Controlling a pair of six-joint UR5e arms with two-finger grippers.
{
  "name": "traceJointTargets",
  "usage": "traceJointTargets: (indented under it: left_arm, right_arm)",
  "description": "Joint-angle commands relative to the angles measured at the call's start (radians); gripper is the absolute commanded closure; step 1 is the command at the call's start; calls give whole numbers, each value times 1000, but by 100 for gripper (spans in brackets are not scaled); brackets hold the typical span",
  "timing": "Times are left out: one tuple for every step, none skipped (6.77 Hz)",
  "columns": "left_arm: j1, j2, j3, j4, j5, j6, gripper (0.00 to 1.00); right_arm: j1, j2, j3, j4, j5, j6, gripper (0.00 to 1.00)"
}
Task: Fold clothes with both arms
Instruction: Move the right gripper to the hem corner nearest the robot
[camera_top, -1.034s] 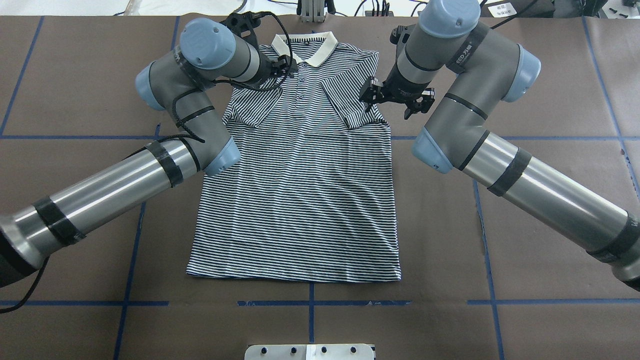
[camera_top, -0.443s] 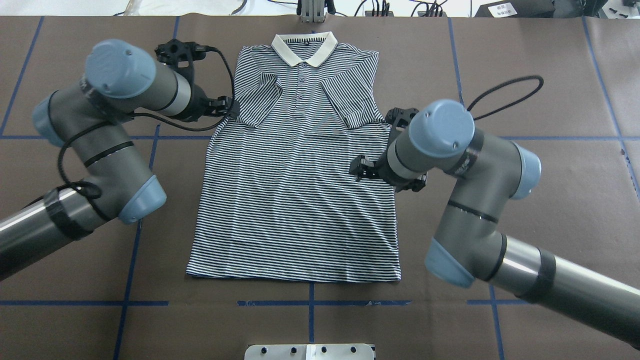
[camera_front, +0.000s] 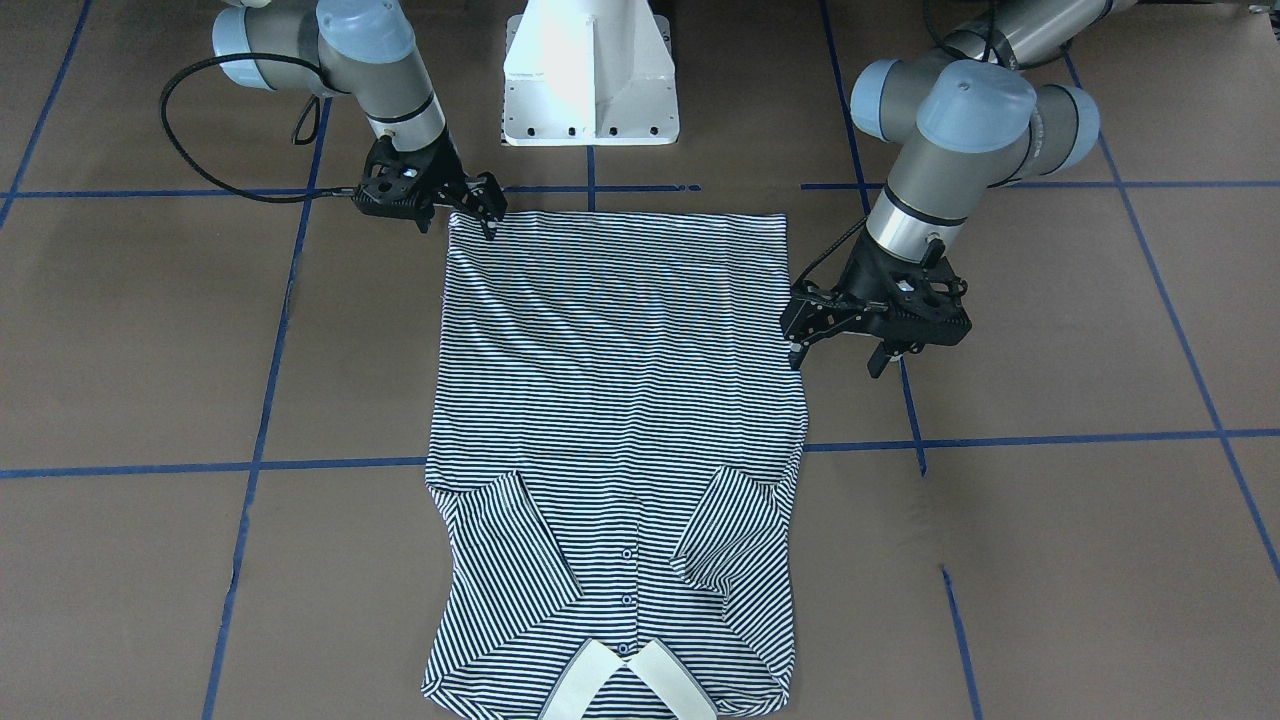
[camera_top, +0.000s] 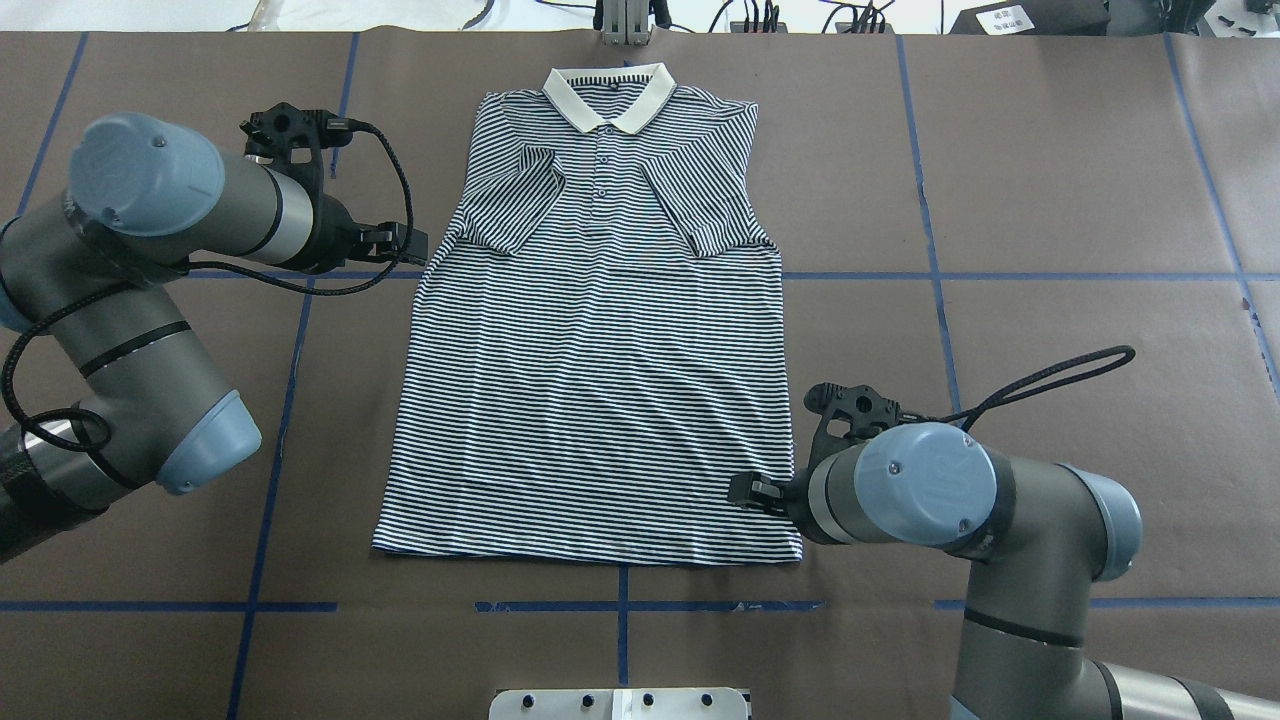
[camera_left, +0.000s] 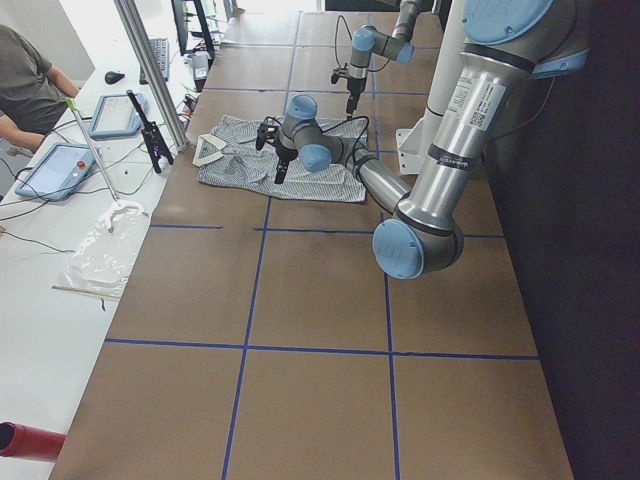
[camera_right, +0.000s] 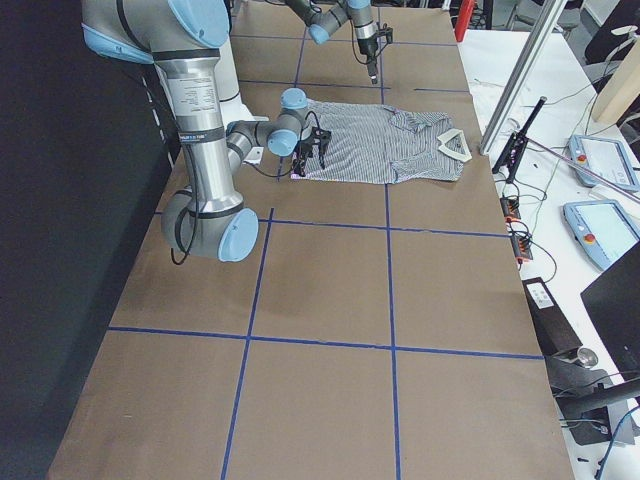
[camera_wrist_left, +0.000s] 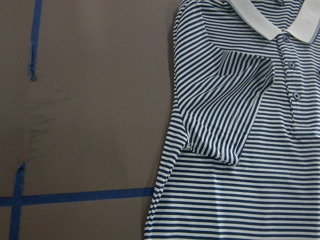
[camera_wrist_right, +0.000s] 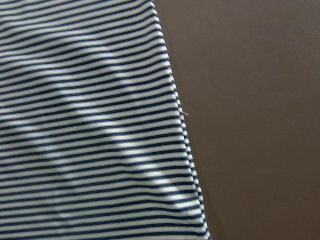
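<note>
the striped polo shirt (camera_top: 600, 400) lies flat and face up in the middle of the brown table (camera_top: 1080, 180), with its cream collar (camera_top: 608, 95) on the side far from the robot and its hem toward the white base (camera_front: 590, 70). both short sleeves are folded in over the chest, the left sleeve (camera_top: 510, 205) and the right sleeve (camera_top: 700, 215) lying on either side of the button row. the left gripper (camera_front: 838, 358) hangs just beside the shirt's left edge, about level with the bottom of the folded sleeve. its jaws are spread wide with nothing between them. the right gripper (camera_front: 458, 225) is at the hem's right corner, also spread apart and empty, with one finger over the cloth and the other over the bare table. i cannot tell whether either gripper touches the fabric. the right wrist view shows only the shirt's side edge against the table. blue tape lines (camera_top: 1000, 276) cross the table around the shirt.
</note>
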Motion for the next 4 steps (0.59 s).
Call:
traceJointTargets:
  left_arm:
    - [1, 4, 1, 1, 0, 1, 0]
    - [2, 3, 2, 1, 0, 1, 0]
    - [2, 3, 2, 1, -1, 1, 0]
    - [1, 4, 4, 1, 0, 1, 0]
  right_arm:
    - [-49, -16, 12, -52, -31, 20, 0]
    - [-64, -14, 0, -53, -30, 18, 0]
    - [-67, -10, -12, -53, -30, 18, 0]
    - [-67, -7, -12, -54, -27, 18, 6]
